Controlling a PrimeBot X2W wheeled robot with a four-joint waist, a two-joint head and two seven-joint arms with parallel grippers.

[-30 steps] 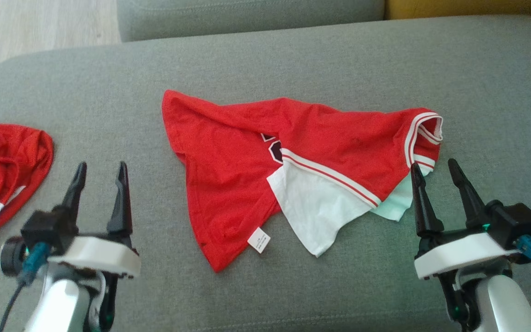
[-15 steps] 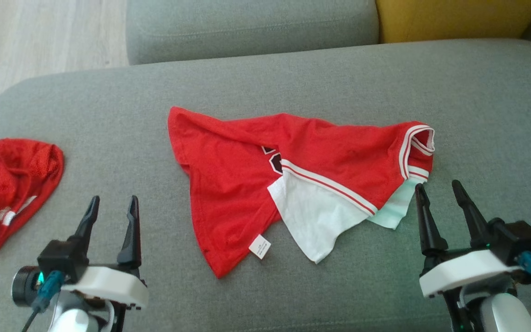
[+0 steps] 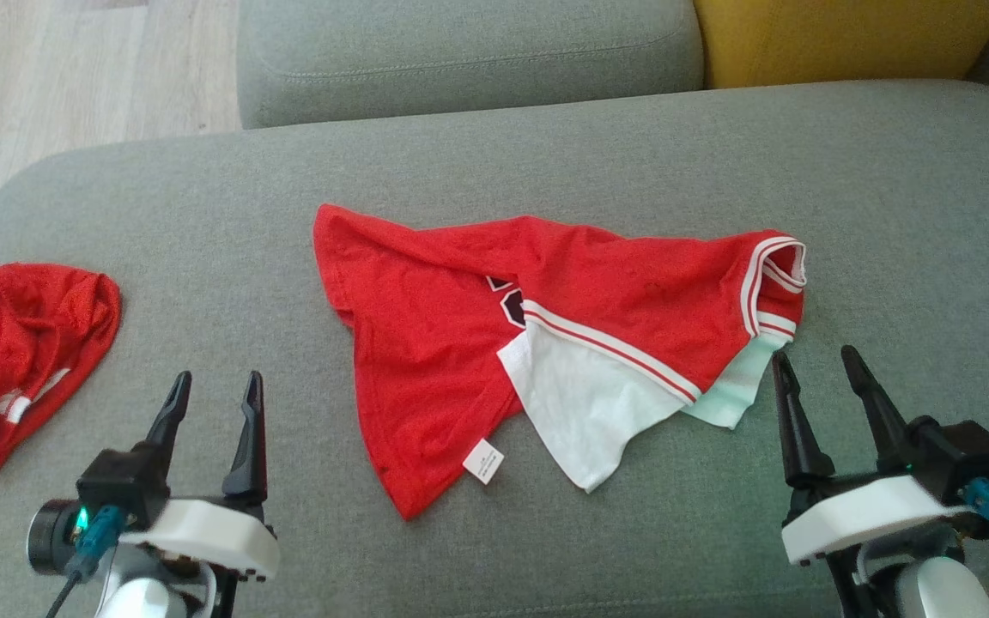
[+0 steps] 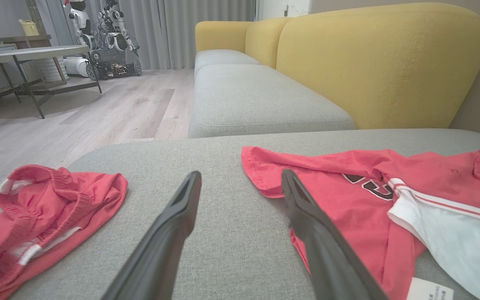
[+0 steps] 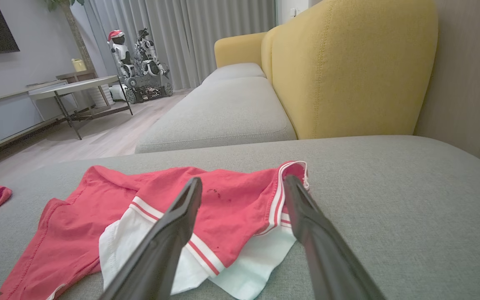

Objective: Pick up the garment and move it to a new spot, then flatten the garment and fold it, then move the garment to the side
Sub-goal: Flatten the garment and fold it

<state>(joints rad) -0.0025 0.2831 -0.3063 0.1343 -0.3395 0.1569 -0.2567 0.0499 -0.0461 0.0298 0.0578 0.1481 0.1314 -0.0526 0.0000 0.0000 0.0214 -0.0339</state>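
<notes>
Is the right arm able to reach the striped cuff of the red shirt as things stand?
Probably yes. The right gripper is open, its fingertips close beside the striped cuff of the red shirt, with nothing standing between them on the grey cushion.

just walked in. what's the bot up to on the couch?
Nothing is held. A crumpled red jersey lies mid-cushion on the grey sofa, unfolded. The left jaws and right jaws are open, poised on either side of it, the right jaws close to its edge. A second red garment lies off to the left.
</notes>
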